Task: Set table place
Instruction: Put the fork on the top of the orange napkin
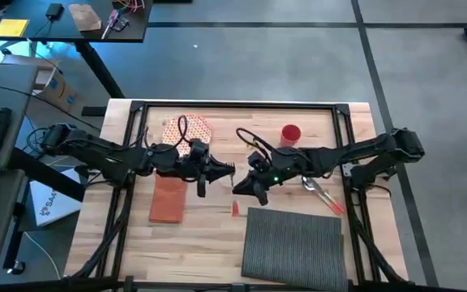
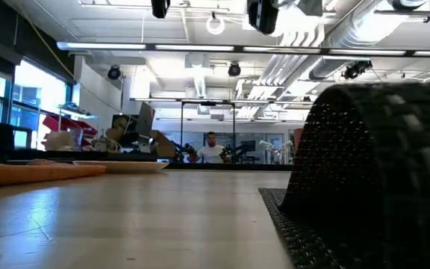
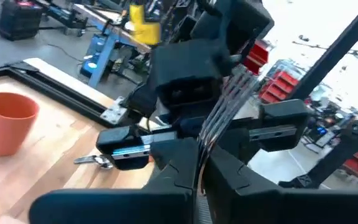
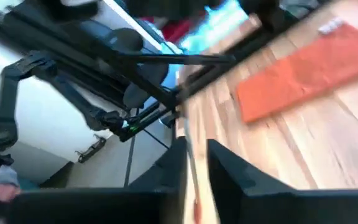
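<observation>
Though both grippers, left and right, hover mid-desk, I cannot tell the right's opening, only that the left isn't open; the placemat lies near.

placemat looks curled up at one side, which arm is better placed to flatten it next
Probably the right. In the high view the right gripper hovers just above the placemat's upper left corner, while the left gripper sits farther off, over by the napkin and plate.

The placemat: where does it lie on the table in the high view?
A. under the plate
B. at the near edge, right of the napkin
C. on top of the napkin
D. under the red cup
B: the placemat lies bare at the table's near edge, right of the orange napkin, apart from the plate and cup.
</observation>
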### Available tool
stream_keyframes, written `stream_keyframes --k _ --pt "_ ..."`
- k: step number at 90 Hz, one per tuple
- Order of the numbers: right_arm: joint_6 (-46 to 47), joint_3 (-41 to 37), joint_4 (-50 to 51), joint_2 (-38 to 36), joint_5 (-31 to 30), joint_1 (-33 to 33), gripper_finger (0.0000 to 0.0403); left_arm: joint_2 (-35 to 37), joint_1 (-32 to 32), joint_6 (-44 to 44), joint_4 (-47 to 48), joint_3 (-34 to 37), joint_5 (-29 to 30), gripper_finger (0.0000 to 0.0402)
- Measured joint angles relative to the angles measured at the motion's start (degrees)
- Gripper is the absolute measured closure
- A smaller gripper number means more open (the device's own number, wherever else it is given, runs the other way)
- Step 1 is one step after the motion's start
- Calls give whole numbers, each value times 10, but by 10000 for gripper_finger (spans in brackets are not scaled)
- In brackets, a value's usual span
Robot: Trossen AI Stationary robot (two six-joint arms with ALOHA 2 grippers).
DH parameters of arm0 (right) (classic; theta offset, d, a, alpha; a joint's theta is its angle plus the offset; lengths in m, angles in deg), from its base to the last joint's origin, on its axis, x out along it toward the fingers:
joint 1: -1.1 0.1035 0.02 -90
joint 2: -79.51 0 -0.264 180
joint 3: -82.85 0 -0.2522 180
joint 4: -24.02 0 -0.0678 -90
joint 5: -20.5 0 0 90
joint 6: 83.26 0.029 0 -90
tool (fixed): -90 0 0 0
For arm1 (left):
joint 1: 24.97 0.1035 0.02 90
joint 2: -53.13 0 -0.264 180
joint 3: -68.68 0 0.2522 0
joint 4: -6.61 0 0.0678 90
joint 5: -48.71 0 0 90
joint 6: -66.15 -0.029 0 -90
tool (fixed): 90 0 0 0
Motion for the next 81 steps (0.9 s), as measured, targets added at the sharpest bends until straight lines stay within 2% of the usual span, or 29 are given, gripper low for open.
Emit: stream_keyframes --k 12,22,34,43,59,71,81 --pt "-11 -1 40 -2 24 -15 260 31 0 21 63 -1 -3 401" --pt "10 -1 75 -12 33 -24 214 63 -1 78 196 -1 -20 401" --pt "11 -1 94 -12 58 -25 192 107 -1 128 412 3 -46 401" --pt "11 -1 93 -12 61 -23 192 150 4 149 526 45 -59 401" --pt "13 -1 94 -12 56 -16 202 269 47 194 545 179 -113 401" --pt "13 -1 94 -12 52 -16 206 351 89 230 541 264 -130 401" --pt "13 -1 94 -12 43 -16 206 392 117 251 529 322 -135 401"
